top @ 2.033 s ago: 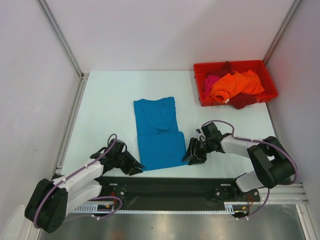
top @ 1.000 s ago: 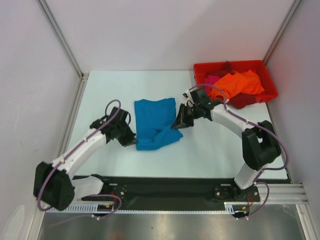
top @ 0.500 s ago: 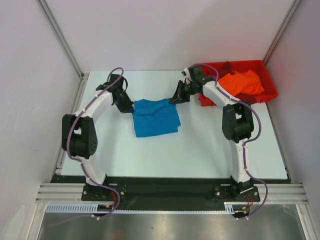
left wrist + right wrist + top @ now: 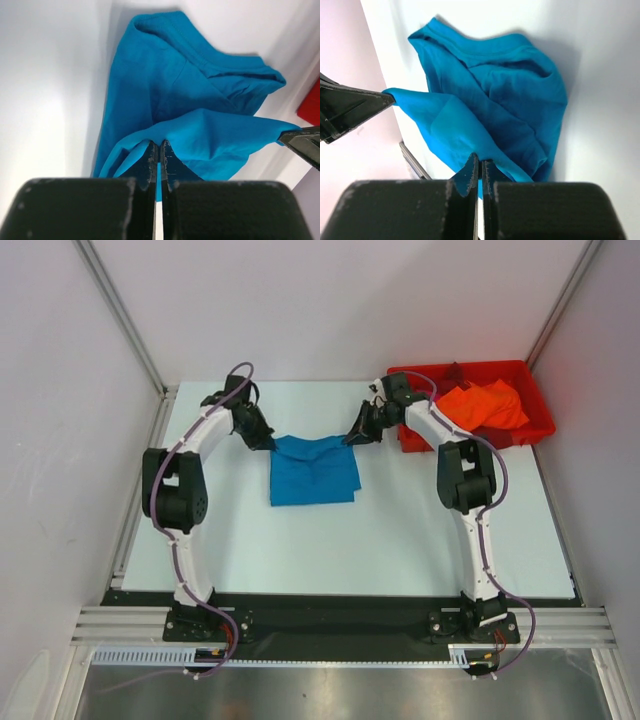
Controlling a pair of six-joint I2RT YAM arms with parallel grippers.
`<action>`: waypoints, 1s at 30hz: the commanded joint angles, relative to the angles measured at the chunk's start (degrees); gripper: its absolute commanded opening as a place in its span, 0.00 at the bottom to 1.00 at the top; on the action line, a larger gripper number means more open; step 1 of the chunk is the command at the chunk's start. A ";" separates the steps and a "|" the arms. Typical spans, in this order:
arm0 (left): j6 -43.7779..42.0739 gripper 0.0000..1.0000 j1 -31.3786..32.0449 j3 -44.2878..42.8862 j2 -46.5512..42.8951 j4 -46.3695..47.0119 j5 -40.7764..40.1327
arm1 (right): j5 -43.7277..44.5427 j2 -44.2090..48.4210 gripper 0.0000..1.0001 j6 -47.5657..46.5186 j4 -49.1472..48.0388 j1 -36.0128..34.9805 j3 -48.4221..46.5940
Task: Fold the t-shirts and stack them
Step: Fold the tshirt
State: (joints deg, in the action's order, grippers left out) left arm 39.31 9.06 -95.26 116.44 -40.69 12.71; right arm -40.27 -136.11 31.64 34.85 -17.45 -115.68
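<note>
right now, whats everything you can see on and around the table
blue t-shirt: one, teal-blue, middle of the table, folded over on itself
orange t-shirt: one, bright orange, on top of the pile in the bin
dark red t-shirt: at least one, dark red, under the orange one, mostly hidden
bin: one, red, far right corner of the table
table: one, white, under everything
left claw: one, black, shut on the blue t-shirt's far left corner
right claw: one, black, shut on the blue t-shirt's far right corner, just left of the bin
</note>
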 commanded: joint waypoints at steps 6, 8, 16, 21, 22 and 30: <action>-0.64 0.00 -3.26 -6.77 4.31 2.63 3.02 | -2.53 -4.68 0.01 2.73 -3.73 1.90 -6.05; -0.38 0.01 -3.61 -7.83 6.07 3.16 3.99 | -2.53 -5.56 0.02 2.90 -4.09 2.16 -7.01; 0.68 0.06 -4.57 -13.28 11.61 6.58 6.53 | -2.36 -9.52 0.04 4.66 -6.29 3.57 -11.14; 1.12 0.27 -4.75 -17.58 15.30 10.28 9.00 | -1.92 -12.77 0.20 5.63 -6.11 4.44 -16.67; 1.12 0.32 -4.75 -18.98 15.91 9.75 8.65 | -1.92 -13.12 0.24 5.80 -5.33 4.62 -17.73; -3.36 0.68 -4.84 -29.89 11.01 1.84 1.97 | 0.45 -7.68 0.52 0.71 5.13 6.47 -20.91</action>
State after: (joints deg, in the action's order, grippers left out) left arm 38.65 4.73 -121.64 133.27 -36.64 17.54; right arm -40.73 -148.68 35.09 34.13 -11.90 -135.02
